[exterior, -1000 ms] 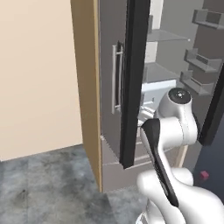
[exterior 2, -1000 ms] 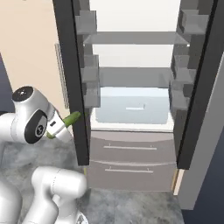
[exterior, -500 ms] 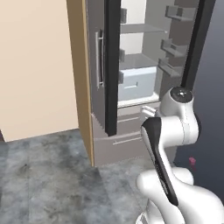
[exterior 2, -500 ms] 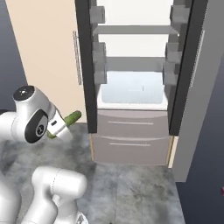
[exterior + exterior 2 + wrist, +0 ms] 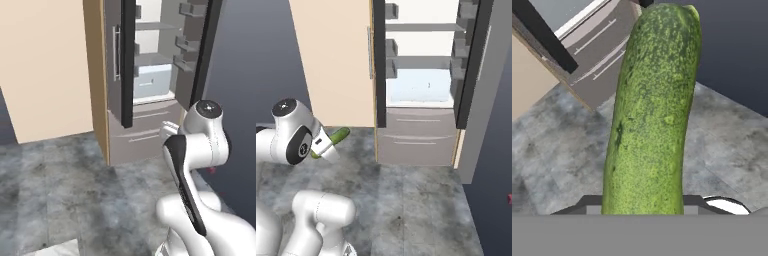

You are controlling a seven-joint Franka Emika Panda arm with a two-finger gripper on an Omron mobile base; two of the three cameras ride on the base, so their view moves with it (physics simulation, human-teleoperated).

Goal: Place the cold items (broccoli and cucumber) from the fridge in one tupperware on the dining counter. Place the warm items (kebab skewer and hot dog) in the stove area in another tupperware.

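Observation:
A long green bumpy cucumber [image 5: 652, 110] runs up the middle of the hand view, and my gripper [image 5: 643, 204] is shut on its lower end. From the right base view the cucumber [image 5: 337, 135] sticks out of the gripper [image 5: 325, 144] to the right, over the grey floor and left of the fridge [image 5: 421, 80]. The fridge [image 5: 155, 75] stands with both doors open, with a pale drawer inside. The broccoli, kebab skewer, hot dog and tupperware are out of view.
A beige cabinet wall [image 5: 331, 60] stands left of the fridge, and its dark open doors [image 5: 128, 65] jut toward me. Grey mottled floor [image 5: 416, 200] spreads in front. A small pink thing [image 5: 509, 199] lies at the right edge.
The whole picture has shifted: the base has backed away from the fridge, which now looks smaller and farther. The cucumber stays held in the gripper.

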